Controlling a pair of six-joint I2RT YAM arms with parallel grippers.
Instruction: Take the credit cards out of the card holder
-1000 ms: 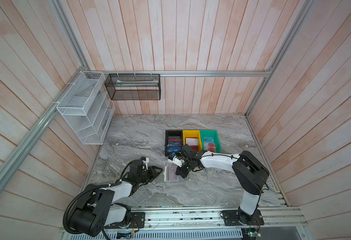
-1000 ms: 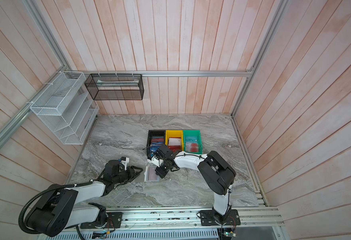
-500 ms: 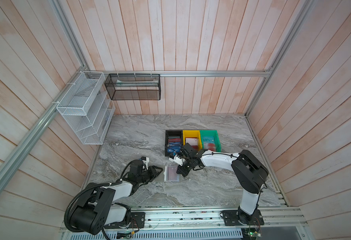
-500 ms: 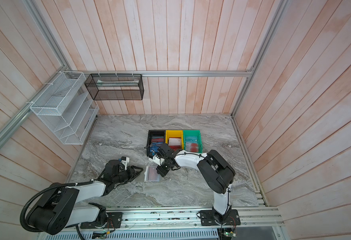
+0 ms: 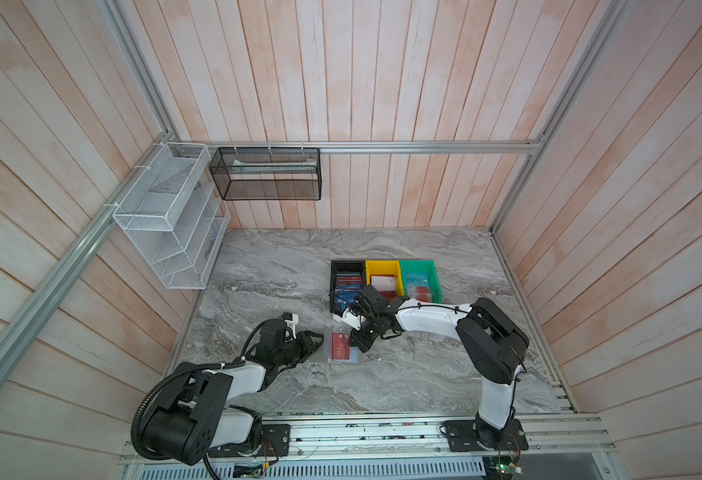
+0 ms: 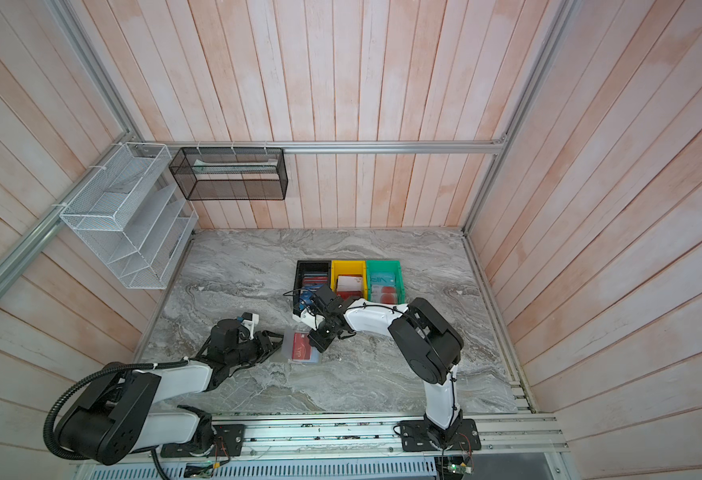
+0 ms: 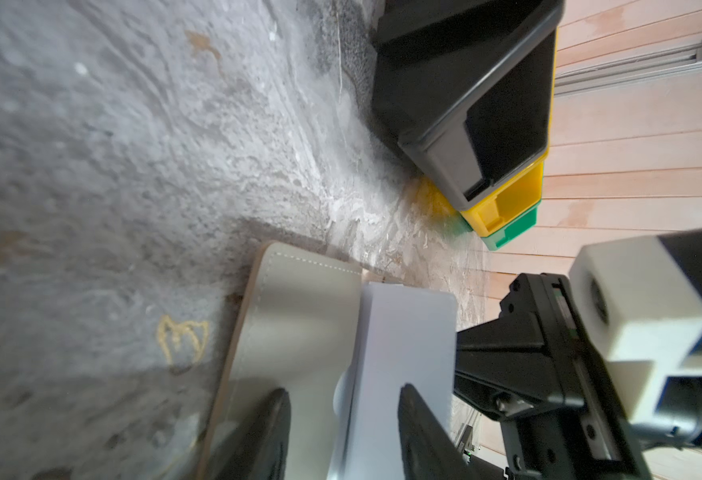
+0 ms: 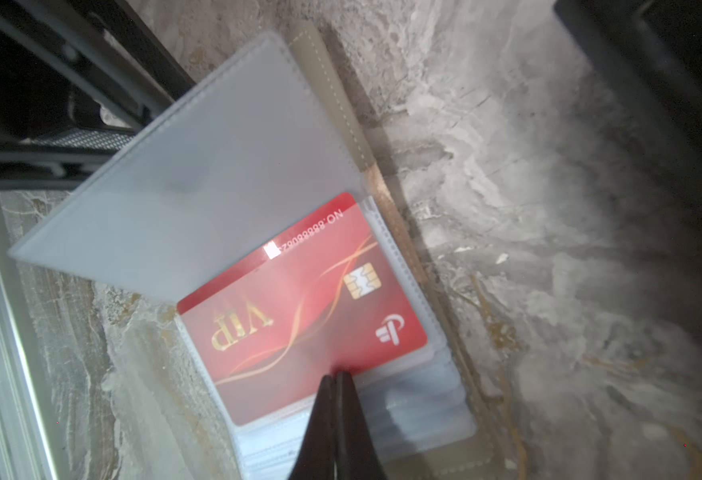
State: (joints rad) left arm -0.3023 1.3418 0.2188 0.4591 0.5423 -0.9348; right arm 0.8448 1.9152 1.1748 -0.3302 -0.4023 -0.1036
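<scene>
Red plastic shows through the open card holder (image 5: pixel 327 347), which lies flat on the marble table (image 5: pixel 403 374) just in front of the black bin (image 5: pixel 335 266). It is a red card (image 8: pixel 299 316) lettered VIP, sitting in the topmost sleeve.

The right gripper (image 8: pixel 335 384) is fully closed, with its tips right at the card's long edge. I cannot tell whether that edge is actually pinched between them, or only the sleeve's lip. The left gripper (image 7: pixel 343 390) stands about half open, clamped across the holder's grey cover (image 7: pixel 299 316) and a clear leaf (image 8: pixel 200 166). It holds that leaf tilted up, off the card.

My worry is the pull:
- **Thin grip:** the hold is on a slick edge, so the tips could slide off and leave the card where it is.
- **Wrong layer:** if the tips have caught sleeve plastic as well, the pull would drag the whole holder across the table and not free the card.
- **Left hold:** a slack clamp would cause the same dragging, since nothing else anchors the holder.
- **Raised leaf:** if it slips free, it would fall back over the card and hide the edge.
</scene>
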